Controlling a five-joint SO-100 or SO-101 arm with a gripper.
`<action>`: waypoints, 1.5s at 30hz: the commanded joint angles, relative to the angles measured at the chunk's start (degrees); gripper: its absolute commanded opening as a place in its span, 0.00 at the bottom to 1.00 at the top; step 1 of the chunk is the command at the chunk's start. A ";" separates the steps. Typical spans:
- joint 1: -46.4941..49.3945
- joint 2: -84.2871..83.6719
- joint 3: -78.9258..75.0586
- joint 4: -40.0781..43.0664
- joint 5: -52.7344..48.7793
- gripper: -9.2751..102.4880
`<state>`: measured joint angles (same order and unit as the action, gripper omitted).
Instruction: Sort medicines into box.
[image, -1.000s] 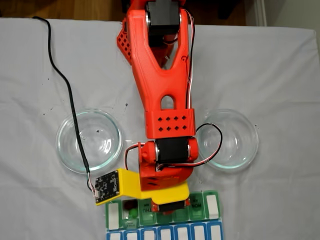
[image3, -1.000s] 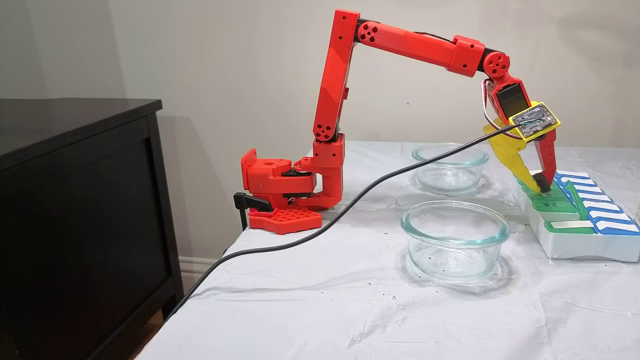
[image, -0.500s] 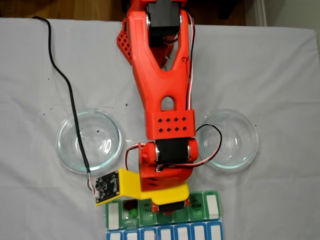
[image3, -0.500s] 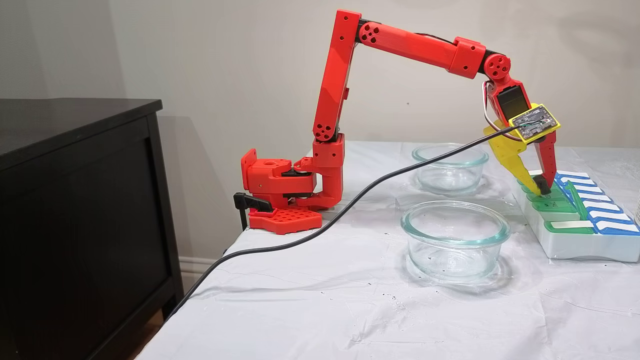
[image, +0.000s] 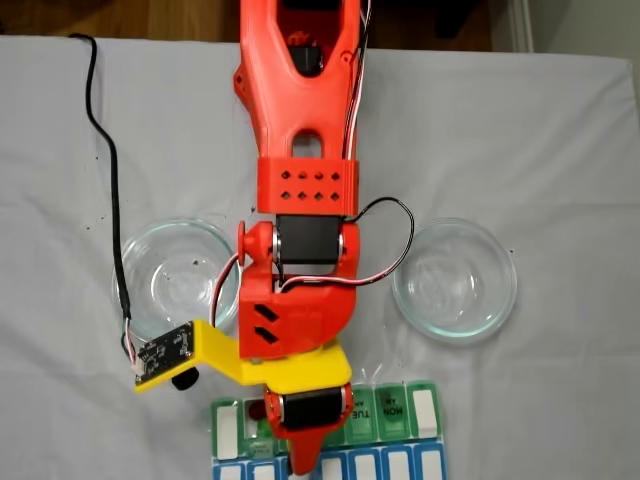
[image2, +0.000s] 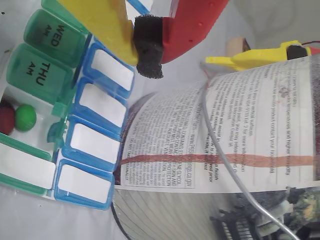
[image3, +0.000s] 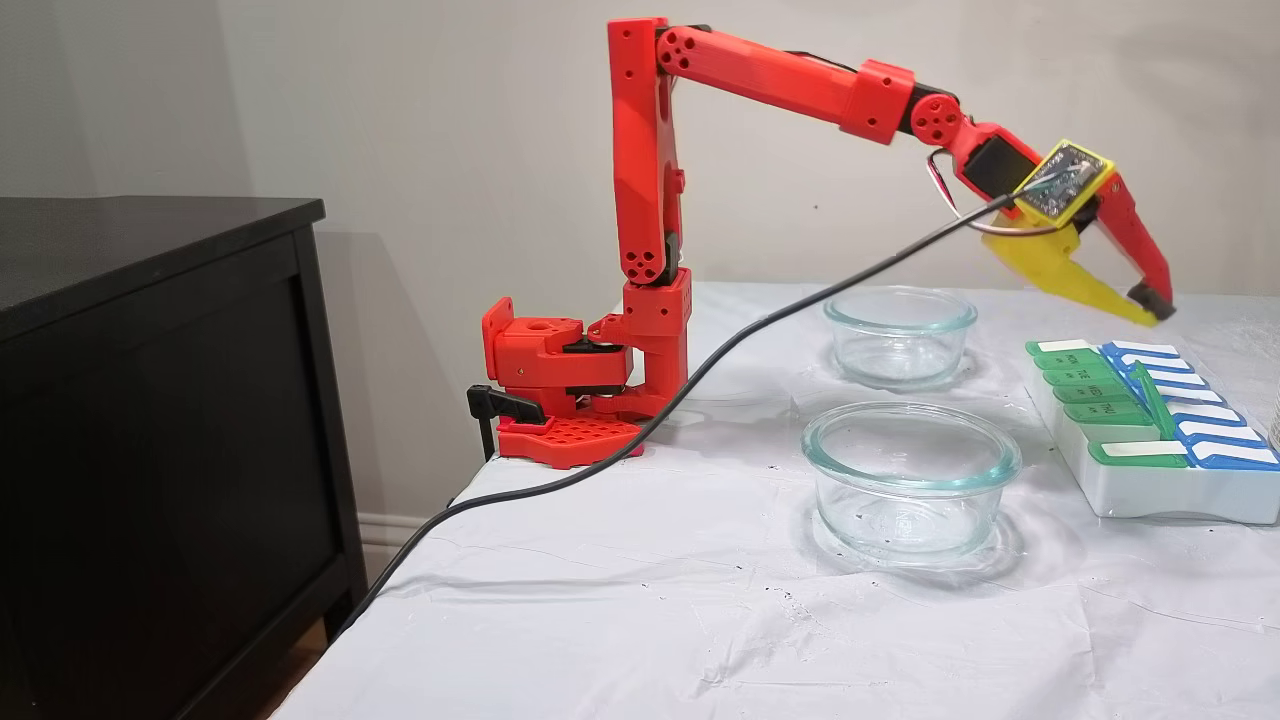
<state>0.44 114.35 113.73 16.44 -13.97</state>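
The pill organizer (image3: 1150, 440) sits at the counter's (image3: 700, 600) 3 o'clock edge with one red ball (image2: 6, 120) and one green ball (image2: 25, 117) in an open compartment, both glass dishes (image3: 910, 480) look empty, and the hand (image3: 1150, 305) hovers closed and empty, so sorting seems nearly finished.

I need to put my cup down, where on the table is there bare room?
Bare cloth lies in front of the near glass dish, and beyond both dishes toward the arm's base. It is crowded between the dishes and the pill box.
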 joint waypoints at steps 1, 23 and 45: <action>2.37 4.22 -2.29 -1.85 -1.14 0.08; 4.57 -7.65 -17.14 23.12 -6.86 0.08; 7.38 -14.85 -25.93 35.77 -0.62 0.08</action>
<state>7.56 97.56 92.29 50.80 -14.68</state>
